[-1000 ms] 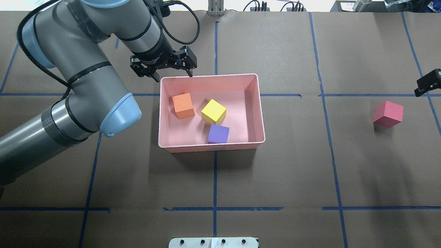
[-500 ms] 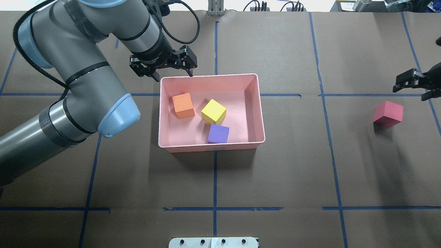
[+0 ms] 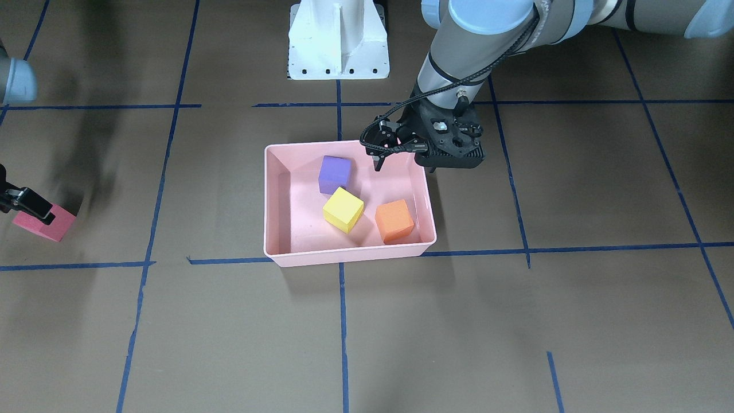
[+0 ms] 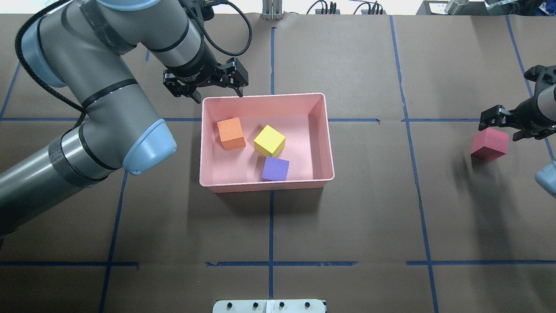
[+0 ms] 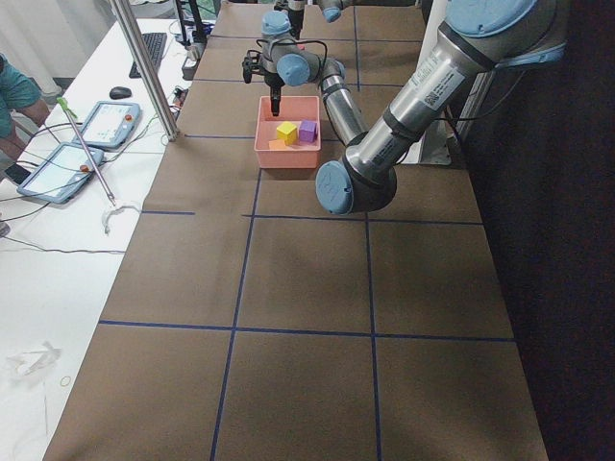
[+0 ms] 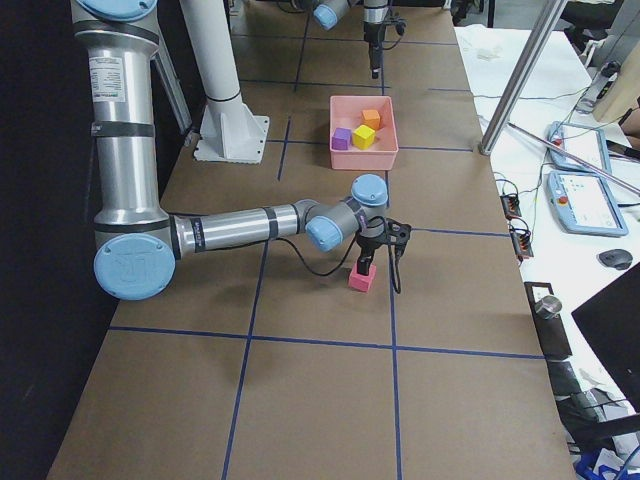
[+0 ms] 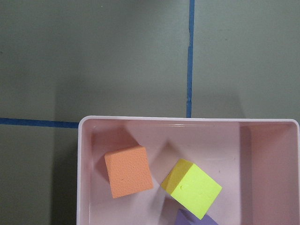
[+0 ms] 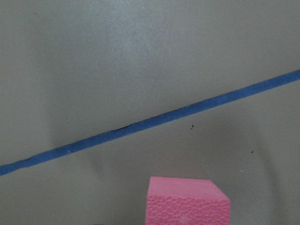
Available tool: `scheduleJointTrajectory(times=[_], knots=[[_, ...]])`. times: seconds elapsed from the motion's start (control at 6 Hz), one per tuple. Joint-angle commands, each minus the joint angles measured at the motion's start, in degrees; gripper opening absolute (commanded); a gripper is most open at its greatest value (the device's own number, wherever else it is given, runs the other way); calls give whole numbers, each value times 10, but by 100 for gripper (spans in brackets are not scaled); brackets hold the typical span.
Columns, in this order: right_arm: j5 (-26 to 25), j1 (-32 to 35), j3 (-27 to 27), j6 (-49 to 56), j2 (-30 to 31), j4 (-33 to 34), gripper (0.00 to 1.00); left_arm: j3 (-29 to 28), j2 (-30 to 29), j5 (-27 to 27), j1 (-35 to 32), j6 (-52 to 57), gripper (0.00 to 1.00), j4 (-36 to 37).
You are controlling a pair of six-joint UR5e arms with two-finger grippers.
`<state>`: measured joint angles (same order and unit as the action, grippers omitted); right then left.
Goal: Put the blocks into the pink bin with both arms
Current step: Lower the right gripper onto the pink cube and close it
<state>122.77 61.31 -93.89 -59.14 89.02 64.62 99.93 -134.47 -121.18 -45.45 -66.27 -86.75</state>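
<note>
The pink bin (image 4: pixel 266 186) sits mid-table and holds the orange block (image 4: pixel 231 133), the yellow block (image 4: pixel 269 140) and the purple block (image 4: pixel 275 169). They also show in the left wrist view: orange (image 7: pixel 128 171), yellow (image 7: pixel 192 187), purple (image 7: pixel 193 218). My left gripper (image 4: pixel 216 92) is open and empty, hovering over the bin's far left rim. The red block (image 4: pixel 489 144) lies alone on the table at the far right. My right gripper (image 4: pixel 499 131) is open, just above the red block's far side. The red block (image 8: pixel 189 201) fills the bottom of the right wrist view.
The white pedestal (image 3: pixel 338 40) stands at the robot's side behind the bin. A white plate (image 4: pixel 269 305) sits at the near table edge. Blue tape lines (image 4: pixel 270 226) grid the brown table. Tablets (image 6: pixel 580 195) and a metal pole (image 6: pixel 520 85) stand beyond the far edge.
My right gripper has come in from the right edge and moved left and down to just over the red block. The left gripper and the blocks in the bin have stayed put.
</note>
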Motion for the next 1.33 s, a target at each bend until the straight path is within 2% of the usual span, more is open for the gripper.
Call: scheduleJointTrajectory(times=[0.0, 0.33, 0.5, 0.67, 0.83, 1.0, 1.17], knots=[[-24, -23, 13, 2, 7, -1, 99, 0, 0, 1, 0, 0, 100, 0], [-33, -44, 22, 6, 5, -2, 97, 0, 0, 1, 0, 1, 100, 0], [-32, -44, 21, 9, 1, -1, 29, 0, 3, 2, 0, 1, 100, 0], [-33, -42, 0, 18, -1, 0, 5, 0, 4, 2, 0, 1, 100, 0], [-24, -31, -38, 19, -2, 15, 5, 6, 7, 0, 0, 1, 100, 0], [-22, -24, -101, 19, -12, 81, 5, 33, 35, -3, 0, 6, 100, 1], [-27, -23, -144, 18, -80, 190, 5, 65, 80, -5, -5, 27, 100, 3]])
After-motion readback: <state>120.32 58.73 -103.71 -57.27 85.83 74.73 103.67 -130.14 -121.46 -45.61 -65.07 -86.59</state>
